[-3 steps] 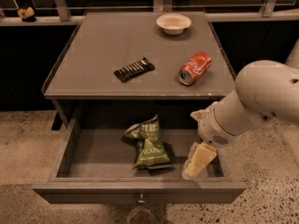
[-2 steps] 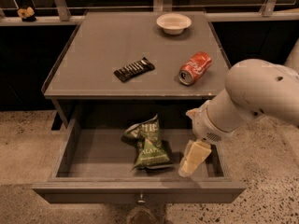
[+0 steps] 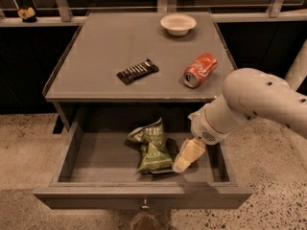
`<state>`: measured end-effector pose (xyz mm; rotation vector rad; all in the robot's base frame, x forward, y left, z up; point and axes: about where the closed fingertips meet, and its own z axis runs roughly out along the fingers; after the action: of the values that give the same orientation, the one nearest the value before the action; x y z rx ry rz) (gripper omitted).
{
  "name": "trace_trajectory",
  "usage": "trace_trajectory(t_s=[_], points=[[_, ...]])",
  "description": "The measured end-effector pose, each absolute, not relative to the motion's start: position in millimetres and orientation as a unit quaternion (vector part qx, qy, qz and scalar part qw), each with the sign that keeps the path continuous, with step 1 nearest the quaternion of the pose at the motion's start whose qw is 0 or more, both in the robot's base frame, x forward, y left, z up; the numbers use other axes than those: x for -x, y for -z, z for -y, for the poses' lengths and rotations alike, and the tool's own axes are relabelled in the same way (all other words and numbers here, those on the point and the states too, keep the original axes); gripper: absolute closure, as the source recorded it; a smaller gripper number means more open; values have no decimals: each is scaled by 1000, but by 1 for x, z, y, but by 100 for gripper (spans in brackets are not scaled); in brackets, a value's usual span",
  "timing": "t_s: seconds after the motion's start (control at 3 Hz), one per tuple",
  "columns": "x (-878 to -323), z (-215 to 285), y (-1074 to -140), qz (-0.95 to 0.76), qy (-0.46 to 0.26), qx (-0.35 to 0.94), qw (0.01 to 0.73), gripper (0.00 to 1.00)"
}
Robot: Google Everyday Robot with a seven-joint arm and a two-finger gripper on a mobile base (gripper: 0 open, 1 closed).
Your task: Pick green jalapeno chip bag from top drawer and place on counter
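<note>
The green jalapeno chip bag [image 3: 151, 147] lies crumpled in the middle of the open top drawer [image 3: 144, 195], which is pulled out below the counter [image 3: 110, 51]. My gripper [image 3: 184, 159] hangs down inside the drawer just right of the bag, close to its right edge. The white arm reaches in from the right. The drawer's knob [image 3: 144, 206] shows at the front.
On the counter lie a black ribbed candy bar [image 3: 137, 71], a red soda can [image 3: 200, 70] on its side and a white bowl [image 3: 178, 24] at the back. Speckled floor surrounds the cabinet.
The arm and gripper have moved left inside the drawer, closer to the chip bag. The bag has not moved.
</note>
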<state>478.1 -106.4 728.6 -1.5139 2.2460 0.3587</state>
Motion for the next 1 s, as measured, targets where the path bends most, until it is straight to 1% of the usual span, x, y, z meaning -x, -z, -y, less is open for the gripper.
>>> trace_trajectory(t_s=[0.67,1.0], points=[[-499,89,-709,-855,-125,429,265,0],[-504,88,-711,-859,-126,415,273,0]])
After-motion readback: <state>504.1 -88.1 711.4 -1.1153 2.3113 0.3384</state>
